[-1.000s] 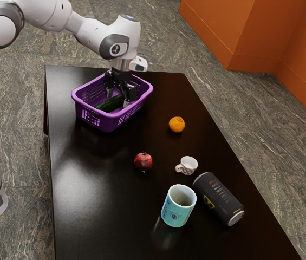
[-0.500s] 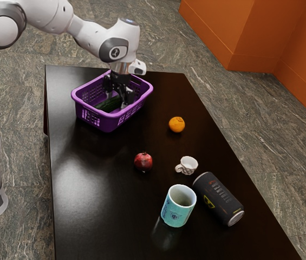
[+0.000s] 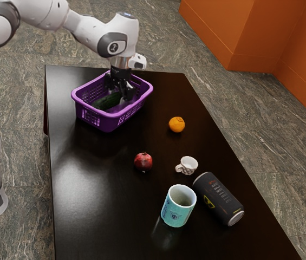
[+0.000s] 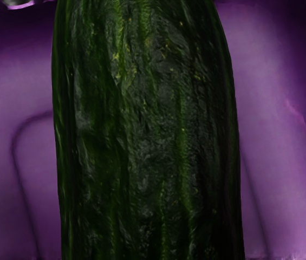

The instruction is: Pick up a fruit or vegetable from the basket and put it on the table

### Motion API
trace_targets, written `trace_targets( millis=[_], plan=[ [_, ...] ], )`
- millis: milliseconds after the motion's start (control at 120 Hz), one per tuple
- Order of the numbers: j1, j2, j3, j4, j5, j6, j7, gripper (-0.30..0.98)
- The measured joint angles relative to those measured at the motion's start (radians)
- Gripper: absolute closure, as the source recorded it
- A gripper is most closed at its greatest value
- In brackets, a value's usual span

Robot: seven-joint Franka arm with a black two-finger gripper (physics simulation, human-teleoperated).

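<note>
Inside one purple basket (image 3: pixel 105 122), toward 11 o'clock on the bench (image 3: pixel 98 195), exterior view: one cucumber (image 3: pixel 105 102), gripped by one gripper (image 3: pixel 116 96). From basket: one orange (image 3: pixel 176 125), 4 o'clock; one pomegranate (image 3: pixel 143 162), 5 o'clock.

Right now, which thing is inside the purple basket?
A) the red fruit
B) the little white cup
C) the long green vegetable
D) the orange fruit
C: the long green vegetable is inside the purple basket, while the other three are out on the table.
</note>
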Motion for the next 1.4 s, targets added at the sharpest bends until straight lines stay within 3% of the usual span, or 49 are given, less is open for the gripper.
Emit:
trace_targets(
  millis=[350,558,750,975,1400],
  plan=[
    [-0.001,-0.076,-0.002,0.062,0.025,-0.061,-0.004,0.47],
    [-0.004,-0.045,-0.049,0.24,0.038,-0.142,-0.004,0.47],
    [-0.064,0.25,-0.097,0.664,0.039,-0.275,0.008,0.47],
    [-0.061,0.616,-0.172,1.162,0.023,-0.434,0.034,0.47],
    [0.036,1.037,-0.212,1.769,-0.011,-0.693,0.092,0.47]
  ],
)
